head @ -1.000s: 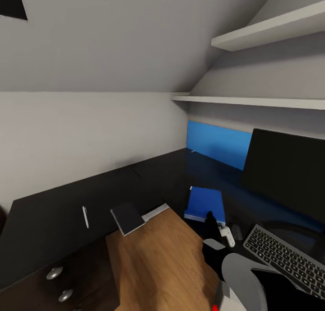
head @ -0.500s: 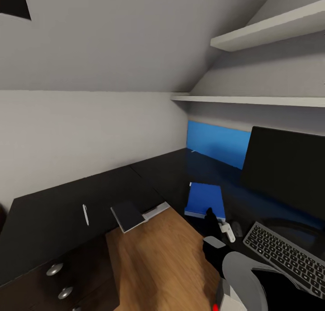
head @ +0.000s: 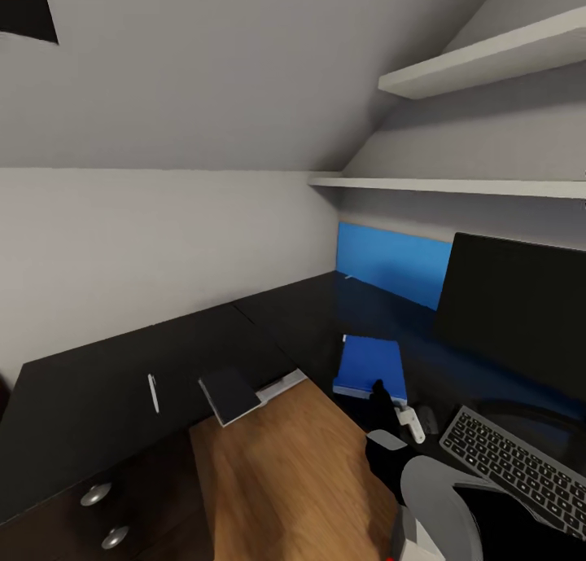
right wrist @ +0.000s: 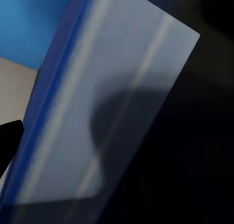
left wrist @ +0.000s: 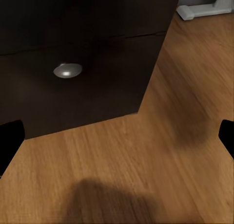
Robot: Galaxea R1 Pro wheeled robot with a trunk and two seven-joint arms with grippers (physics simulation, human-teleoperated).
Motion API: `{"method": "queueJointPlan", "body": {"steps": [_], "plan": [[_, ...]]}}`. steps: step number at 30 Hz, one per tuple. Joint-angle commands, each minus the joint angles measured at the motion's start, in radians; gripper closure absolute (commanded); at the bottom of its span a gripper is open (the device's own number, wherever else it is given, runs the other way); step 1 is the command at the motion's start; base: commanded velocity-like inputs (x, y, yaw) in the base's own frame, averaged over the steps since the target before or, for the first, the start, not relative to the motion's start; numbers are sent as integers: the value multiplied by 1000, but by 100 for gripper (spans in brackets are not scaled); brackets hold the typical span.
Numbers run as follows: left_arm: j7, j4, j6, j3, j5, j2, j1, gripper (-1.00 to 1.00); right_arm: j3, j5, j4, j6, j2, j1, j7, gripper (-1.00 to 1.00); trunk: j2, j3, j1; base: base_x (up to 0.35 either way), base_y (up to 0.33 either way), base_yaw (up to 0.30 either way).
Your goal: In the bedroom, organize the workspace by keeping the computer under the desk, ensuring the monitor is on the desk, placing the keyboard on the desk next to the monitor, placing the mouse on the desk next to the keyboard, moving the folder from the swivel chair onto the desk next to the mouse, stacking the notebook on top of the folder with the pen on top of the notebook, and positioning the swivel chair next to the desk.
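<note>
On the desk [head: 98, 390] lies the folder [head: 373, 367]; left gripper [left wrist: 117, 136] gapes over the wooden floor (right's grip: cannot tell).

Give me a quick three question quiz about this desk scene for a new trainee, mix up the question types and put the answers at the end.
1. True or false: the notebook is stacked on the folder.
2. Multiple choice: the pen lies on A) the keyboard, B) the desk, C) the wooden floor.
3. Fill in: the right gripper is at the near edge of the ____.

Key:
1. False; the notebook sits apart from it, overhanging the desk edge.
2. B
3. folder
</note>
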Motion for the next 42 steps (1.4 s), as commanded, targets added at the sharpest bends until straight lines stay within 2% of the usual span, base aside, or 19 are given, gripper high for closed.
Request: {"method": "queueJointPlan", "body": {"steps": [1, 9, 19, 25, 32, 36, 40, 42], "plan": [[-10, 1, -2, 7, 3, 0, -1, -100, -29, -20, 5, 7, 0, 0, 12, 100, 0, -1, 26, 202, 0, 0], [-12, 1, -2, 5, 1, -1, -1, -100, -29, -20, 5, 7, 0, 0, 12, 100, 0, -1, 26, 45, 0, 0], [-11, 1, -2, 4, 1, -1, -1, -100, -29, -20, 5, 7, 0, 0, 12, 100, 70, 30, -12, 1, 0, 0], [-12, 1, -2, 4, 1, -1, -1, -100, -29, -20, 5, 7, 0, 0, 12, 100, 70, 30, -12, 0, 0, 0], [-11, 1, -2, 4, 1, -1, -1, -100, -29, -20, 5, 7, 1, 0, 12, 100, 119, 52, -39, 0, 0, 0], [-11, 1, -2, 4, 1, 0, -1, -100, -29, -20, 5, 7, 1, 0, 12, 100, 119, 52, -39, 0, 0, 0], [-11, 1, -2, 4, 1, 0, 0, -100, -29, -20, 5, 7, 1, 0, 12, 100, 147, 64, -54, 0, 0, 0], [-11, 1, -2, 4, 1, 0, -1, -100, -29, -20, 5, 7, 1, 0, 11, 100, 147, 64, -54, 0, 0, 0]]}}
